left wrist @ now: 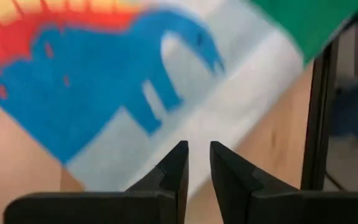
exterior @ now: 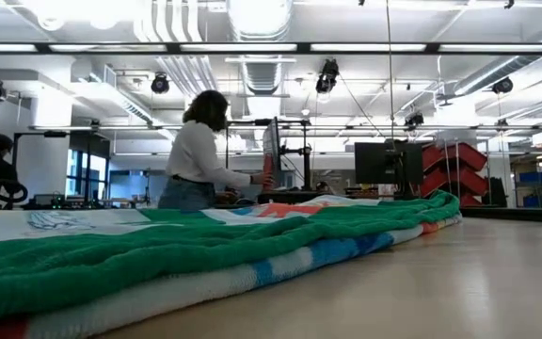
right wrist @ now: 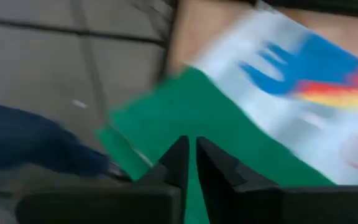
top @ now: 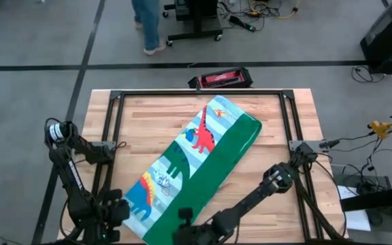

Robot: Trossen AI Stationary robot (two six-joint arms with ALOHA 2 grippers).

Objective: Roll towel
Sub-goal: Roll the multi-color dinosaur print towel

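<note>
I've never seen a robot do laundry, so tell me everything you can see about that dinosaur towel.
The towel is soft, looped cloth, folded into a long band lying flat and diagonally across the wooden table. One long side is plain green; the other is pale blue, printed with red, green and blue dinosaurs. Its near end reaches the table's front edge. Nothing visibly grips it.

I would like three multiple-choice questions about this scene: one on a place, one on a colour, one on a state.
1. Where does the towel lie on the table?
A. diagonally across the middle
B. hanging off the far edge
C. bunched in one far corner

2. What colour is the towel's wide plain band?
A. yellow
B. green
C. black

3. In what state is the towel?
A. rolled into a tight cylinder
B. folded into a long flat strip
C. crumpled in a heap

Answers:
1 A, the high view shows it running diagonally across the middle.
2 B, the band beside the dinosaurs is green.
3 B, it lies flat and long, layered in the low view.
</note>
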